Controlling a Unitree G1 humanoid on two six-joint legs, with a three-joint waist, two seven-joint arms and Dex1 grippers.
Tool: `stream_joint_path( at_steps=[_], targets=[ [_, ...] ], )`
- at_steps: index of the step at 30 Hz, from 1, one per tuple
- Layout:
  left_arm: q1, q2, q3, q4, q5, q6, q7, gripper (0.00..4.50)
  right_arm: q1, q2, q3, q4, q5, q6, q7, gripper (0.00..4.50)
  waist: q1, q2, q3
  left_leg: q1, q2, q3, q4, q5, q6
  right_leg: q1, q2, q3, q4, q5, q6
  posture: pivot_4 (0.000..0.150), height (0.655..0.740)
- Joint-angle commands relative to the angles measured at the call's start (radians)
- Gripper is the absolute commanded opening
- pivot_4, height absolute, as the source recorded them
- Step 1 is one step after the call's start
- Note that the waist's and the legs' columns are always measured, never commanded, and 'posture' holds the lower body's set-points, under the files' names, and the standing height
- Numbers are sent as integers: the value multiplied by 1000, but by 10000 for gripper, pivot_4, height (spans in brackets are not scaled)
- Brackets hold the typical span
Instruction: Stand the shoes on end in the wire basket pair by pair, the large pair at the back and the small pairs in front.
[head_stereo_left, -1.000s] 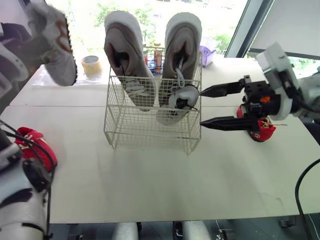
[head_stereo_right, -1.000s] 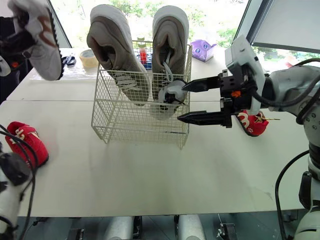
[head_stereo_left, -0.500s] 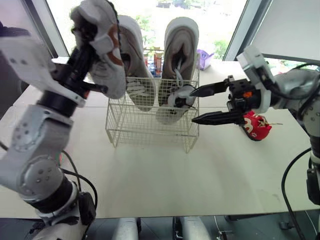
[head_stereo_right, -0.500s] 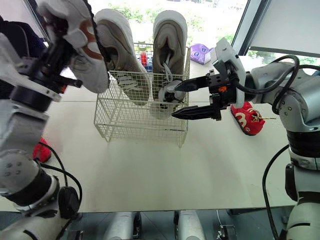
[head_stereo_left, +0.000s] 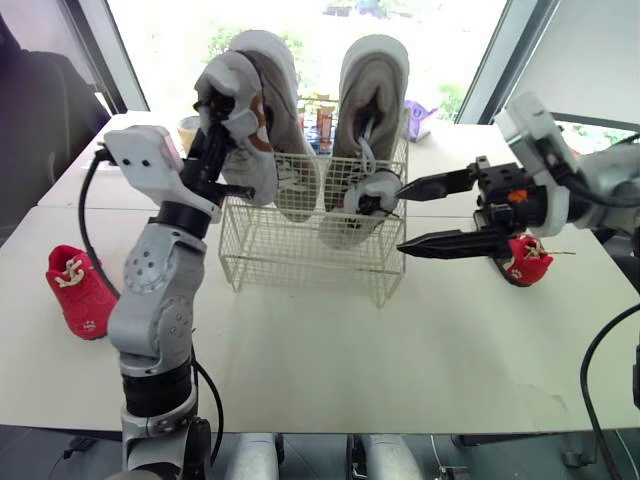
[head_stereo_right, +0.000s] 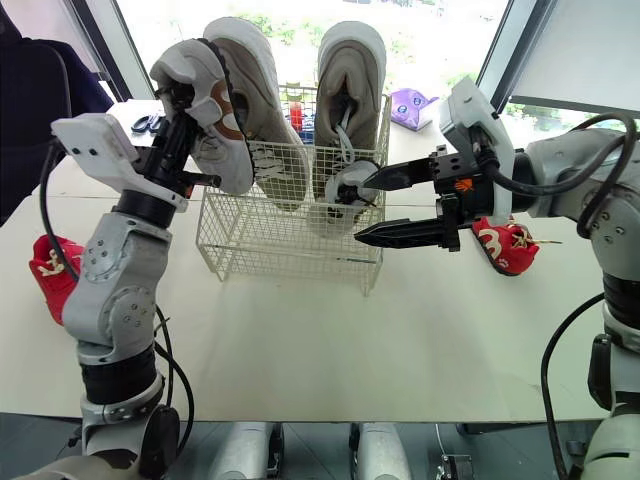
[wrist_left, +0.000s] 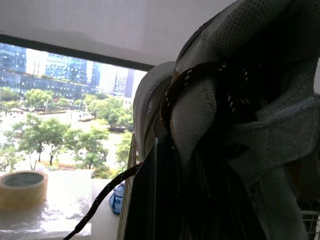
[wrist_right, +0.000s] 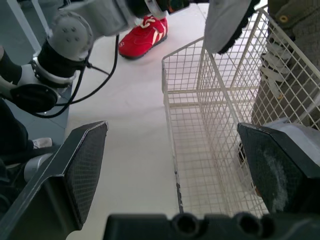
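The wire basket (head_stereo_left: 300, 255) stands mid-table with the large beige pair (head_stereo_left: 365, 100) on end at its back. A small grey-white shoe (head_stereo_left: 372, 190) stands in its front right. My left gripper (head_stereo_right: 182, 140) is shut on another small white shoe with brown trim (head_stereo_left: 235, 120), held tilted above the basket's left rim. My right gripper (head_stereo_left: 400, 217) is open beside the basket's right wall, its upper fingertip close to the small shoe inside. One red shoe (head_stereo_left: 78, 290) lies at the table's left. Another red shoe (head_stereo_left: 525, 258) lies behind the right gripper.
A tape roll (wrist_left: 20, 187) sits on the far table by the window. A purple item (head_stereo_right: 408, 105) and bottles (head_stereo_left: 325, 112) are behind the basket. The white table (head_stereo_left: 330, 350) has open surface in front of the basket.
My left arm has swung the small white shoe from the far left to above the basket's left rim. The right gripper stayed open by the basket's right side. The camera shifted.
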Motion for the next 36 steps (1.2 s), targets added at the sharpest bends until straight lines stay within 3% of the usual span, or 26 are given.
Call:
stream_joint_path(
  at_steps=[1, 10, 20, 26, 36],
  targets=[
    [-28, -20, -70, 69, 62, -101, -26, 550, 2, -26, -83, -57, 64, 59, -57, 45000, 8, 0, 0, 0, 0, 0, 1, 0, 0, 0, 0, 0, 0, 0, 0, 1500, 6552],
    [26, -60, -142, 184, 158, -205, -36, 550, 28, -29, -142, -107, 151, 121, -160, 45000, 22, 1, -1, -3, 0, 0, 4, 0, 1, 0, 0, 0, -1, 1, -1, 1500, 6552],
    [162, -37, -158, 125, 88, -126, -114, 550, 52, -14, -149, -116, 193, 110, -229, 45000, 16, 5, -3, -3, 1, 1, 3, -2, 3, -2, 0, 0, -1, 1, -1, 1500, 6552],
    [202, 25, -91, -39, -49, 74, -121, 26283, 80, -10, -138, -111, 184, 77, -232, 45000, 15, 6, -3, -4, 2, 1, 2, -3, 5, -4, 1, 0, -1, 0, -1, 1500, 6552],
    [299, 228, 196, -256, -582, 496, -77, 26283, 109, 9, -110, -75, 153, 12, -214, 45000, 14, 7, -3, -4, 2, 1, 2, -3, 5, -4, 1, 0, -2, 0, -1, 1500, 6552]
  ],
)
